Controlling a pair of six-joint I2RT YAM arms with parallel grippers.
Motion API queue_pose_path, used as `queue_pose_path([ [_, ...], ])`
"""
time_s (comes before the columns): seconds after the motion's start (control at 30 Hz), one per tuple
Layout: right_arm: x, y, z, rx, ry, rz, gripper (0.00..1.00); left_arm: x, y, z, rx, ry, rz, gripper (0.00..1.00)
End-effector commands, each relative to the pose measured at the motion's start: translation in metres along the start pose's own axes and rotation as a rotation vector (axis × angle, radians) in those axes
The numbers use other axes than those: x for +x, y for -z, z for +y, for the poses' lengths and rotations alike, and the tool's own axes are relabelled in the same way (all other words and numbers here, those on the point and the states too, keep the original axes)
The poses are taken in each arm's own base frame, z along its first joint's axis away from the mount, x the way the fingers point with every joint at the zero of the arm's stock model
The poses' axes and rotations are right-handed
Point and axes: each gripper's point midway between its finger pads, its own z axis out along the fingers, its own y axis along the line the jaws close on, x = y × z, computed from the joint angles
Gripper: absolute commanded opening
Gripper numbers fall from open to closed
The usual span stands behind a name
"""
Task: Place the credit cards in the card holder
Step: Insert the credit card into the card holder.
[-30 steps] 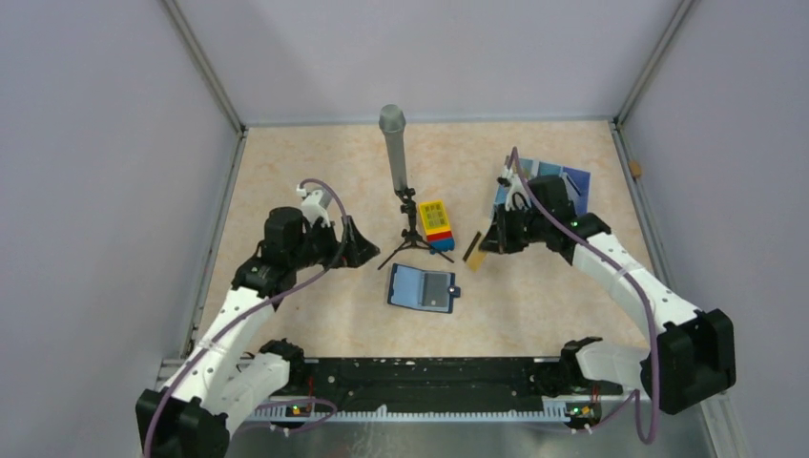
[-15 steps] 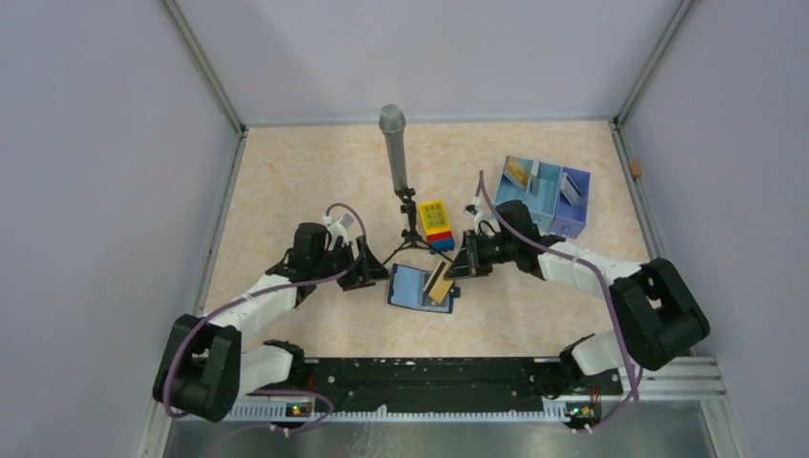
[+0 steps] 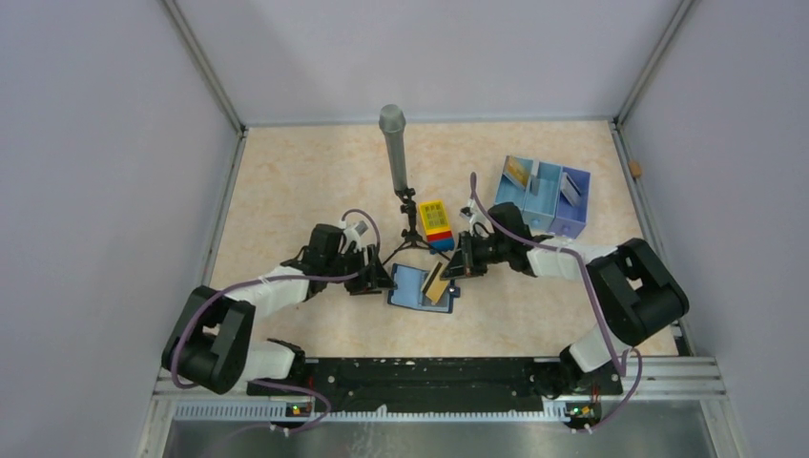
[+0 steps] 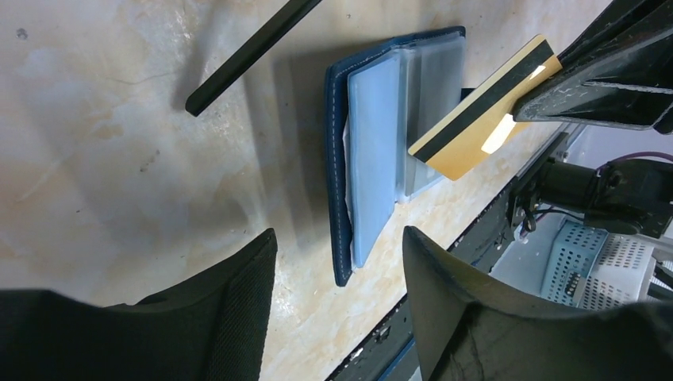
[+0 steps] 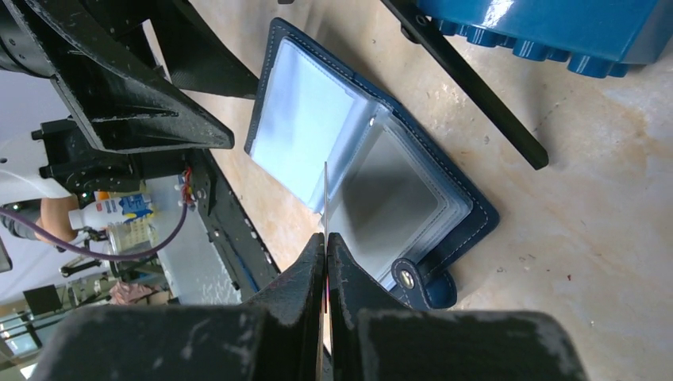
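The navy card holder (image 3: pixel 412 286) lies open on the table, its pale blue sleeves (image 4: pixel 373 159) facing up. My right gripper (image 3: pixel 458 268) is shut on a gold credit card (image 3: pixel 438 282) with a black stripe (image 4: pixel 476 119), tilted over the holder's right half. In the right wrist view the card shows edge-on (image 5: pixel 325 198) above the sleeves (image 5: pixel 317 135). My left gripper (image 3: pixel 383 280) is low at the holder's left edge, open; its jaws straddle the holder's near corner (image 4: pixel 345 274) without touching it. More cards stand in the pale blue tray (image 3: pixel 545 212).
A grey microphone (image 3: pixel 393 143) on a black tripod stands just behind the holder, and one tripod leg (image 4: pixel 246 51) reaches close to it. A yellow-topped toy brick block (image 3: pixel 436 223) sits beside the right gripper. The tray is at the back right.
The right gripper carried the gold card from near the tray to above the open holder. The left arm slid right to the holder's edge and its jaws narrowed.
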Motion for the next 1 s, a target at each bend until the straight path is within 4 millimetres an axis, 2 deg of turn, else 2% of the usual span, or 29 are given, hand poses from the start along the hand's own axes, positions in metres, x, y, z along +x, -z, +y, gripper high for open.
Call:
queue_pose_path([
  [0.0, -0.003, -0.007, 0.001, -0.023, 0.039, -0.011, 0.0, -0.02, -0.006, -0.01, 0.014, -0.071, -0.045, 0.59],
  [0.63, 0.003, -0.015, -0.005, -0.047, -0.006, 0.008, 0.0, -0.012, -0.02, 0.006, -0.026, -0.064, 0.003, 0.25],
  [0.97, 0.011, -0.023, -0.013, -0.027, -0.031, 0.039, 0.0, -0.01, -0.021, 0.009, -0.034, -0.06, 0.012, 0.19],
])
